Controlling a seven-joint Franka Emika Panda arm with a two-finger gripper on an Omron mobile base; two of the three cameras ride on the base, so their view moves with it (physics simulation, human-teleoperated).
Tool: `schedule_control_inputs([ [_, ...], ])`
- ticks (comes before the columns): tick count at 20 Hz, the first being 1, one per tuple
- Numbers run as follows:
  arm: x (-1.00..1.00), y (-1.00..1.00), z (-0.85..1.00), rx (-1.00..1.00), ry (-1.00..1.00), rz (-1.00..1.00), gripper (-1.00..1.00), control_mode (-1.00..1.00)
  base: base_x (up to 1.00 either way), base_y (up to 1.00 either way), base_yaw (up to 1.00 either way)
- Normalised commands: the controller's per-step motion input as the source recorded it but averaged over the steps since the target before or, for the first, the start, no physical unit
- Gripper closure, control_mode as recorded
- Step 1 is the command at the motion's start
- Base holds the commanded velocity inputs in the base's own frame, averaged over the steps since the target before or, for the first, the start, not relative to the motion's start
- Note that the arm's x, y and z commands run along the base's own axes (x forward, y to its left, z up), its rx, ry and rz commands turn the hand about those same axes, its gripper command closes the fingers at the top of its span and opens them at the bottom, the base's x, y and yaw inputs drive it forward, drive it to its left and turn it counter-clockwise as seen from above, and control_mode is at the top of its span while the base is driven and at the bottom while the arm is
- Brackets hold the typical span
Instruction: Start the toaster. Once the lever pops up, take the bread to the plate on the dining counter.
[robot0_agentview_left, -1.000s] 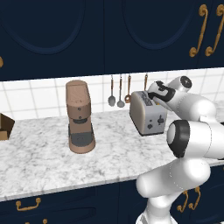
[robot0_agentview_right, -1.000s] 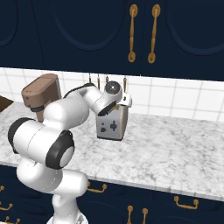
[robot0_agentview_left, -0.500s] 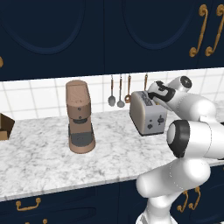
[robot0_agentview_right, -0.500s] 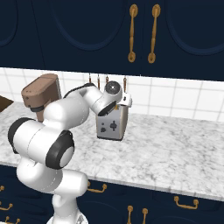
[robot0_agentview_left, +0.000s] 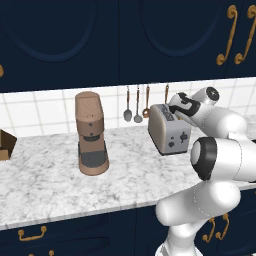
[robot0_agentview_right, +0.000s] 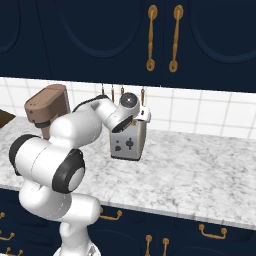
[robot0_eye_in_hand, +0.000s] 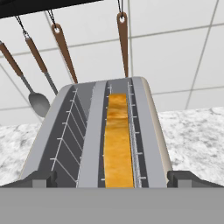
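The silver-grey toaster (robot0_agentview_left: 169, 131) (robot0_agentview_right: 128, 142) stands on the marbled counter against the tiled wall. In the hand view I look down on the top of the toaster (robot0_eye_in_hand: 153, 127). The bread (robot0_eye_in_hand: 118, 140), golden-tan, sits down in its right slot, and the left slot holds nothing. My gripper (robot0_agentview_left: 176, 111) (robot0_agentview_right: 139, 119) (robot0_eye_in_hand: 113, 179) hovers just above the toaster's near end, open, with one fingertip over its left side and the other by its right edge. It holds nothing. The end face with dark controls faces the room, but the lever is too small to single out. The plate and the dining counter are out of view.
A tall brown coffee machine (robot0_agentview_left: 91, 132) (robot0_agentview_right: 45, 107) stands left of the toaster. Several utensils (robot0_agentview_left: 137, 105) (robot0_eye_in_hand: 61, 48) hang on the wall right behind the toaster. A brown box (robot0_agentview_left: 5, 145) sits at the far left. Navy cabinets hang above the marbled counter (robot0_agentview_right: 200, 165).
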Motion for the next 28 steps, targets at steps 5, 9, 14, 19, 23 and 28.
schedule_control_inputs([
  [5,0.0,0.0,0.0,0.0,0.0,0.0,-1.0,-1.0,0.0,0.0,0.0],
  [9,0.0,0.0,0.0,0.0,0.0,0.0,-1.0,-1.0,0.0,0.0,0.0],
  [14,0.0,0.0,0.0,0.0,0.0,0.0,-1.0,-1.0,0.0,0.0,0.0],
  [19,0.0,0.0,0.0,0.0,0.0,0.0,-1.0,-1.0,0.0,0.0,0.0],
  [23,0.0,0.0,0.0,0.0,0.0,0.0,-1.0,-1.0,0.0,0.0,0.0],
  [28,0.0,0.0,0.0,-0.01,0.0,0.0,-1.0,-1.0,0.0,0.0,0.0],
])
